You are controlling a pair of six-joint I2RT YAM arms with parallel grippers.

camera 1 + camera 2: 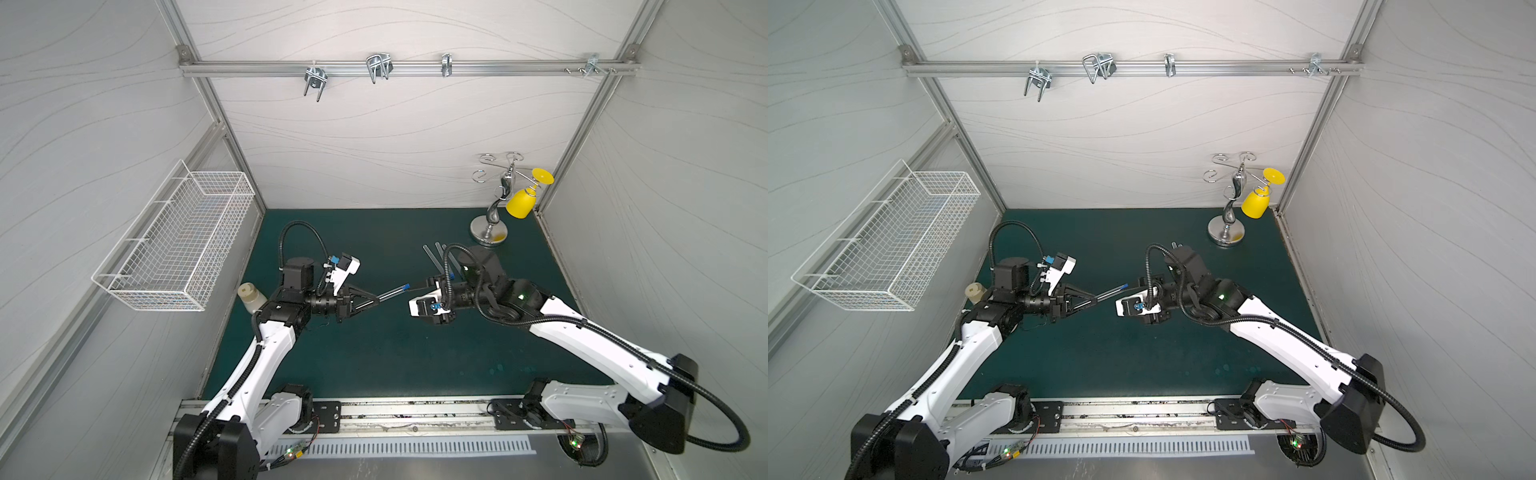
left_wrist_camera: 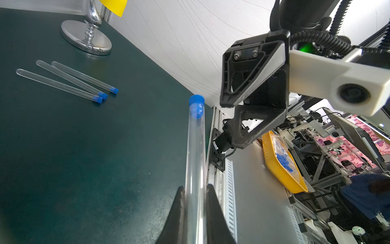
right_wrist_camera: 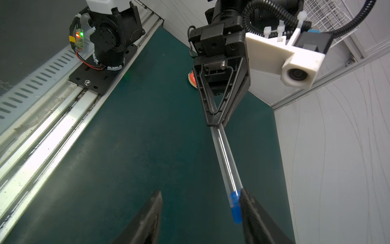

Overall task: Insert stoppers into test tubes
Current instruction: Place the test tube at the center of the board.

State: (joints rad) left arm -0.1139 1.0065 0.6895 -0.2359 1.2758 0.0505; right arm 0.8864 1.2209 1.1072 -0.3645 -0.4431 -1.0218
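- Black fingers of our left gripper [image 2: 195, 187] are sitting closest in the left wrist view, squeezing a clear test tube [image 2: 195, 147]. A blue stopper [image 2: 196, 100] is plugging its far end.
- Our right gripper [image 2: 231, 124] is hanging just past that end, jaws apart.
- Three more tubes [image 2: 71, 79] are lying together on the green mat [image 2: 105, 158], each wearing a blue plug.
- Off the table, a yellow tray [image 2: 297, 186] is holding a bag of spare plugs [image 2: 283, 162].
- In the right wrist view, the right gripper's jaws are standing wide, gripping nothing. The stopper [image 3: 235, 209] is sitting just beside one finger [image 3: 253, 211]; we cannot tell if they are touching.
- In both top views, the test tube [image 1: 388, 291] is hanging in the air between our two arms. The wire basket [image 1: 178, 241] on the wall is looking bare.
- We are thinking all four tubes are plugged now. Next we are needing to pull the right gripper straight back without bumping the stopper, then lay this tube beside the others.
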